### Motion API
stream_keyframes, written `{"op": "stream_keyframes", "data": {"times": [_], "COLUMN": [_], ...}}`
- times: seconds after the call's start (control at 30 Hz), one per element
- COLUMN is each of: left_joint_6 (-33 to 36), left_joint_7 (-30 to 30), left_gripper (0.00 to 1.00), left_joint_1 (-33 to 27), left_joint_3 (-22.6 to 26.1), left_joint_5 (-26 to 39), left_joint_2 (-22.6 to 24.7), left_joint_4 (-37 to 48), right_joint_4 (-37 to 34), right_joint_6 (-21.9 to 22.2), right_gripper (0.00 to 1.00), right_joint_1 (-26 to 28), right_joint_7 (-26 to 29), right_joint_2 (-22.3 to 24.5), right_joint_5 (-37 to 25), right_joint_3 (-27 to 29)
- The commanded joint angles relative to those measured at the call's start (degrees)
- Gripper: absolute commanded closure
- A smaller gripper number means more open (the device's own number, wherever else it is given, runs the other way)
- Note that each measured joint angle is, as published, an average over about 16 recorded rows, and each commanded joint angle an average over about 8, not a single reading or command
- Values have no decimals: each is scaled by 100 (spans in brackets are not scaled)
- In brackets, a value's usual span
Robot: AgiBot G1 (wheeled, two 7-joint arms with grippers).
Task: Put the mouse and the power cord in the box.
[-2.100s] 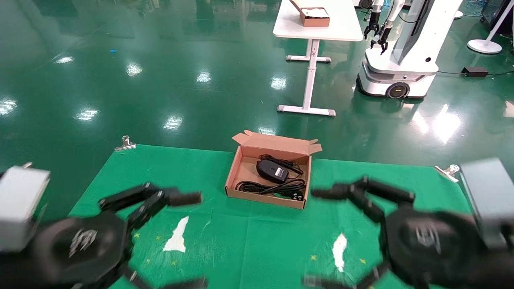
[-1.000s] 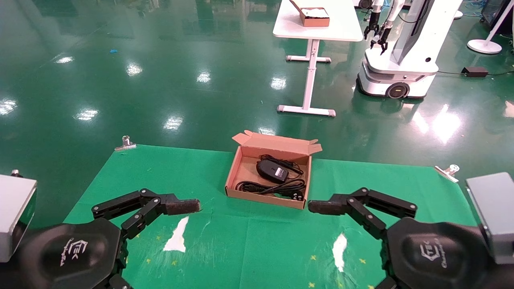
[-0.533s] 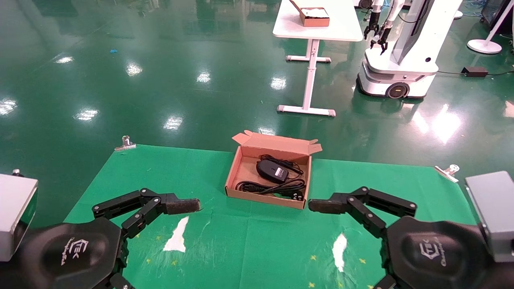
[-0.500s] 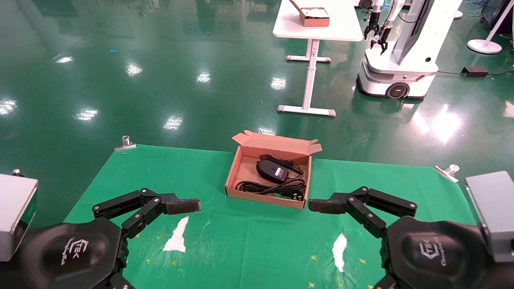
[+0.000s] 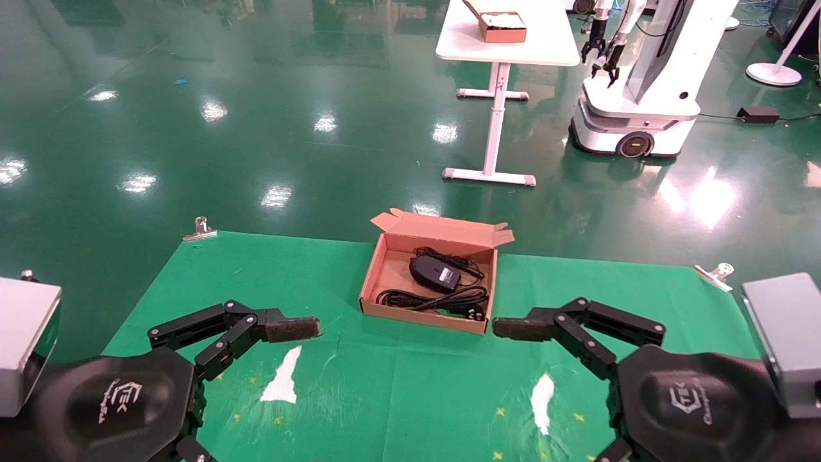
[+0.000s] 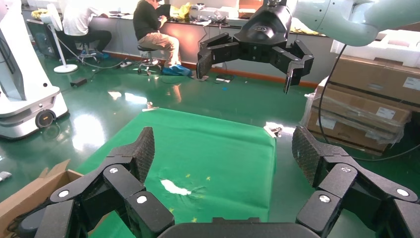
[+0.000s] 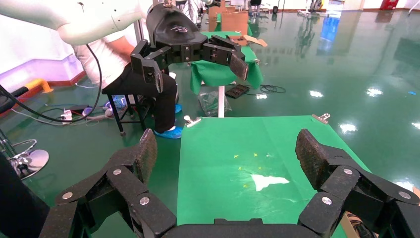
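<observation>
The left gripper (image 5: 256, 385) hangs low over the near left part of the green cloth (image 5: 397, 385), fingers spread wide and holding nothing. The right gripper (image 5: 551, 391) hangs over the near right part, turned to face it, fingers also wide and empty. Between and behind them sits the box (image 5: 385, 276) with its lid up, with the mouse (image 5: 434, 272) and the power cord (image 5: 436, 300) lying inside.
</observation>
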Motion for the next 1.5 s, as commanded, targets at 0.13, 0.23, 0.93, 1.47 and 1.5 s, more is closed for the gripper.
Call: {"op": "stream_keyframes", "data": {"times": [0.13, 0.23, 0.93, 1.47, 1.5], "left_joint_6": [0, 0, 0, 0, 0], "left_joint_7": [0, 0, 0, 0, 0], "left_gripper": [0, 0, 0, 0, 0], "left_joint_1": [-1, -1, -1, -1, -1], "left_joint_3": [0, 0, 0, 1, 1], "left_joint_5": [1, 1, 2, 2, 2], "left_joint_2": [1, 2, 2, 2, 2], "left_joint_4": [1, 1, 1, 1, 1], "right_joint_4": [-2, -2, -3, -3, -3], "right_joint_6": [0, 0, 0, 0, 0], "right_gripper": [0, 0, 0, 0, 0], "right_joint_1": [2, 3, 4, 4, 4], "right_joint_7": [-1, -1, -1, -1, -1], "right_joint_2": [-1, -1, -1, -1, -1], "right_joint_5": [-1, -1, -1, -2, -2], "right_joint_3": [0, 0, 0, 0, 0]}}
